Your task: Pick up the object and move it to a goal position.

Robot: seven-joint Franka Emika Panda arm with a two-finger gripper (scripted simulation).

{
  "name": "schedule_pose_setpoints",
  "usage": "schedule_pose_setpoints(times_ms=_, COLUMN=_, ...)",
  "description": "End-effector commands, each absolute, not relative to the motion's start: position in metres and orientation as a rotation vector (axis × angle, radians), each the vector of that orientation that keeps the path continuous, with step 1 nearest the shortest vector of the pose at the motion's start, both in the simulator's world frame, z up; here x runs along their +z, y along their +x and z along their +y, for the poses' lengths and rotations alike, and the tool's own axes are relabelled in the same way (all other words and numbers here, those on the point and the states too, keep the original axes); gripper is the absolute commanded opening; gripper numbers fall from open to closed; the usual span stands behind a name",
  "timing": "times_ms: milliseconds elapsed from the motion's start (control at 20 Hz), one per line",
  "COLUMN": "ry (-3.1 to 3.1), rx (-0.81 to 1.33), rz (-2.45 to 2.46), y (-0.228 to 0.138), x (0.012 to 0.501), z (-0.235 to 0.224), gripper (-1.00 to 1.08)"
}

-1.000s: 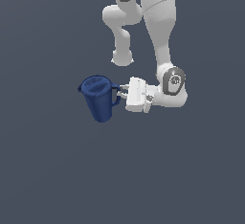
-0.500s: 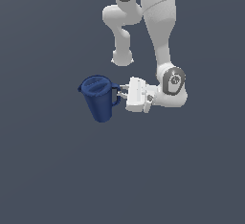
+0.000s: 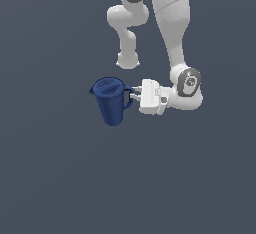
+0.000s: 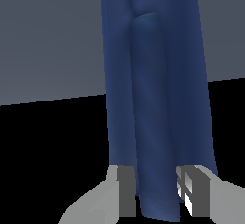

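Right now, quick notes, near to far:
gripper (image 4: 158, 196): both fingers sit either side of the handle strip in the wrist view, pads pressed against it, so clamped on the handle.
fingers (image 4: 126, 194): grey pads, flat, no sign of gap to the plastic on either side.
handle (image 4: 153, 122): loop strip running up the side of the body, narrow, smooth; best hold judged to be right here, since the body looks too wide for the jaws.
pitcher (image 3: 111, 102): dark blue, lidded, small spout on the exterior view's left, tapers to base; sits just left of the hand in the exterior view, handle facing the hand. Cannot tell if base touches the floor or is lifted.
handling guess: stiff plastic, probably light if empty, glossy so a bit slippery; weight hangs off to one side of the grip, so may swing or tilt when carried.
arm (image 3: 170, 33): white, reaches down behind, wrist bent sideways toward the pitcher.
floor (image 3: 50, 178): flat grey, no goal marker visible.
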State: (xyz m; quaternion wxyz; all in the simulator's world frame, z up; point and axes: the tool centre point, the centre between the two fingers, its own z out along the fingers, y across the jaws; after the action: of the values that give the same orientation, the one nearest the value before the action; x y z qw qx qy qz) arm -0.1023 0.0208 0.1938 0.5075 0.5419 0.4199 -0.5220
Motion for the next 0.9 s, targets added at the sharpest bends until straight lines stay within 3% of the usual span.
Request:
schedule_pose_setpoints(times_ms=0, ry=1.306, rx=-1.256, rz=1.012, y=-0.108, x=0.196, z=0.04, gripper=-1.0)
schedule_pose_setpoints(times_ms=450, ry=1.306, rx=-1.257, rz=1.013, y=-0.135, x=0.2, z=0.121, gripper=-1.0)
schedule_pose_setpoints(times_ms=850, ry=1.306, rx=-1.256, rz=1.01, y=-0.143, x=0.202, z=0.154, gripper=-1.0)
